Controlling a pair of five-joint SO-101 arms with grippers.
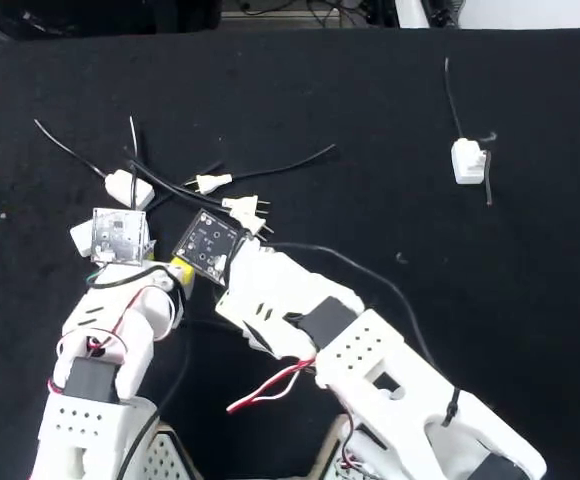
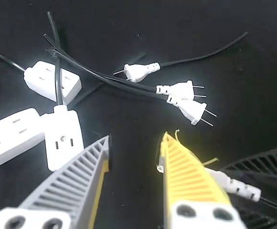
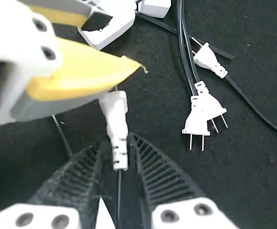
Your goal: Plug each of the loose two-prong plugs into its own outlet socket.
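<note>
The right hand is clamped on a white plug. The left hand hangs just beside that plug, fingers apart and holding nothing. Three loose plugs lie near the held plug on the surface — the outlet sockets sit farther from it, past the left hand.

Left hand: bare mat btwn fingers; cords, loose plugs ahead; right hand w/ plug alongside.
</note>
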